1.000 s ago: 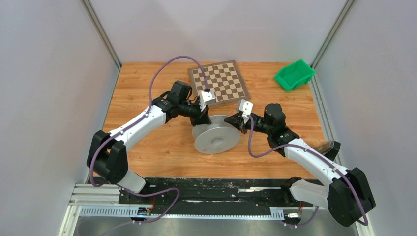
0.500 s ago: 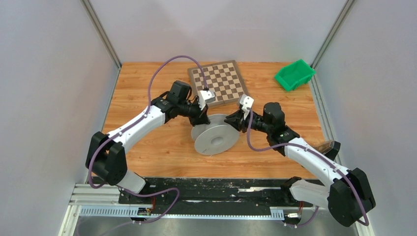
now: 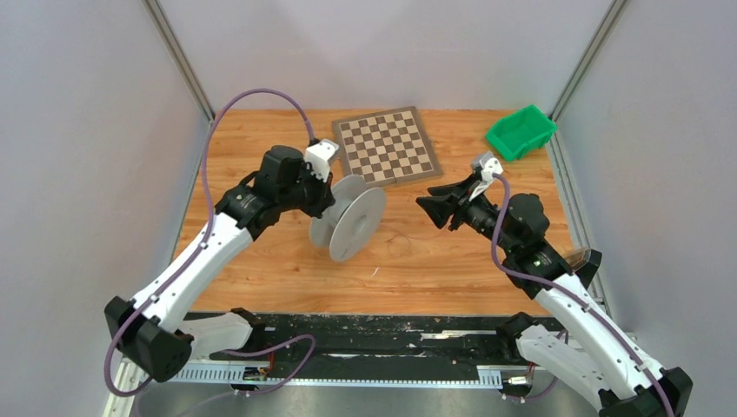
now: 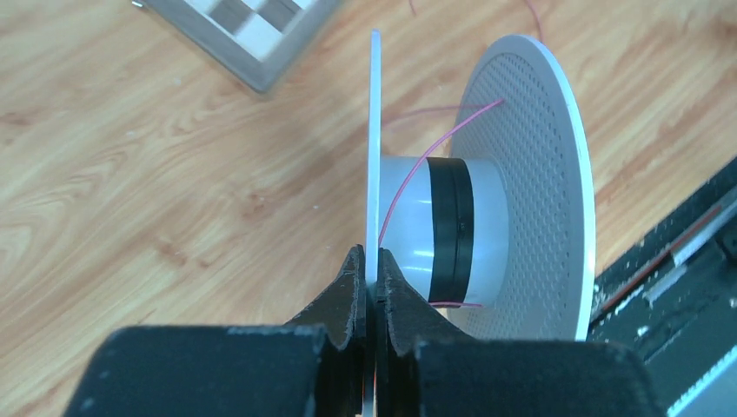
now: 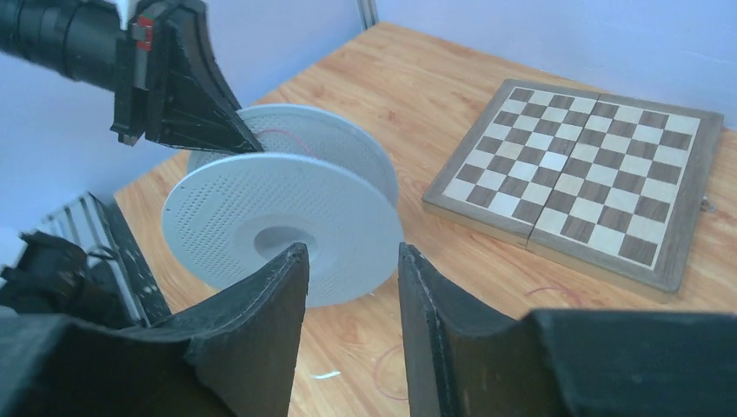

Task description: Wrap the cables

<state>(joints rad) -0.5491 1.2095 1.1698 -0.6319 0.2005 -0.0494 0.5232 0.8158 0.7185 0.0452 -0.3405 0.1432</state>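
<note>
"Grey walls closed in the wood table from above. What had changed there?"

"A second earlier the spool had been held between both arms. Now it was held up on edge, left of centre, with the left gripper clamped on one flange. The right gripper had let go and backed well off, jaws apart."

"Meaning?"

"I judged the spool had passed to the left arm alone — the right was free for the winding."

"Containers?"

"One green bin at the far right corner, near the board. Nothing showed inside it."

"And the left wrist?"

"Its fingers were pinched tight on the thin flange rim. A red wire ran over the hub beside a black band, only a turn or so — wrapping had barely begun, by my reading."

"Right wrist?"

"Its jaws stood parted and empty, with the spool framed between them but well apart from them. Loose red wire lay on the table below, near the board."
</note>
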